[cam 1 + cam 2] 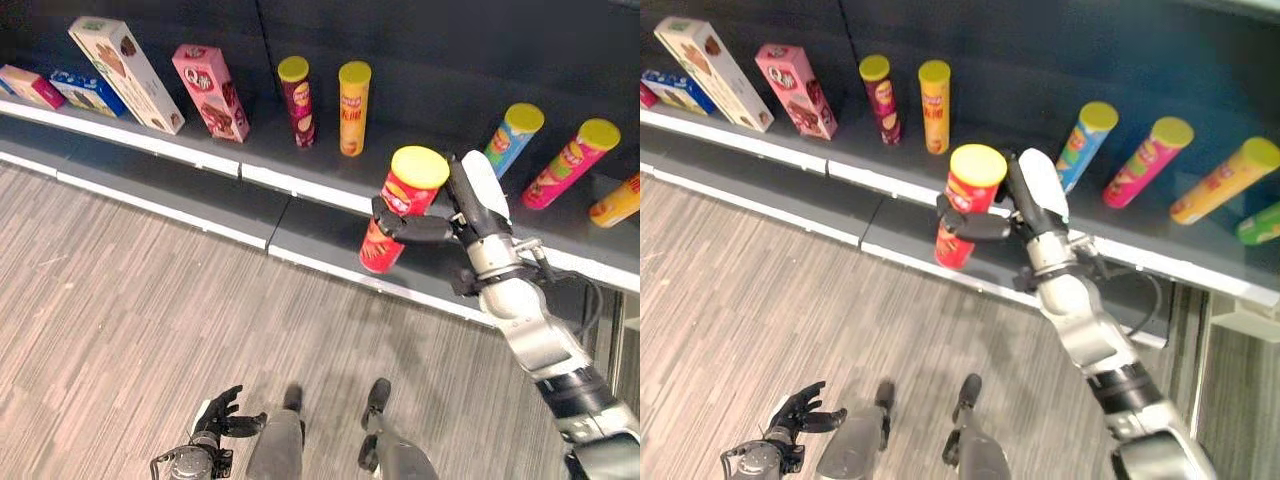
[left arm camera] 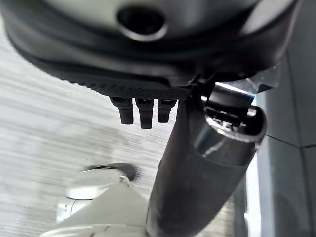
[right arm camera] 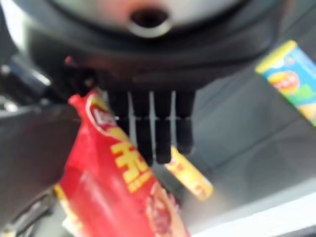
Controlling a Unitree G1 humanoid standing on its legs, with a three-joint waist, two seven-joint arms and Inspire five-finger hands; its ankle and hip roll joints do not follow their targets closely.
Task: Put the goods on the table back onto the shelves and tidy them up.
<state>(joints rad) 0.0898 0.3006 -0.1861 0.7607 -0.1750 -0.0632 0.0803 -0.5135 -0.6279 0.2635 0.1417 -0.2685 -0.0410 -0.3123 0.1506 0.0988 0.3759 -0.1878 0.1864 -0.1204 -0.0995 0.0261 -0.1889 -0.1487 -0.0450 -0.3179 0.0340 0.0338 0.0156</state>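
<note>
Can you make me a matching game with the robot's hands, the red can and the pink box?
Things:
1. red cylindrical chip can with a yellow lid
2. pink cardboard snack box
3. left robot hand
4. tall white cardboard box

States or places:
A. low over the wooden floor, holding nothing
B. gripped by the right robot hand
C. standing on the shelf, left of the maroon can
D. standing left of the pink box

Pairs: 1-B, 2-C, 3-A, 4-D
</note>
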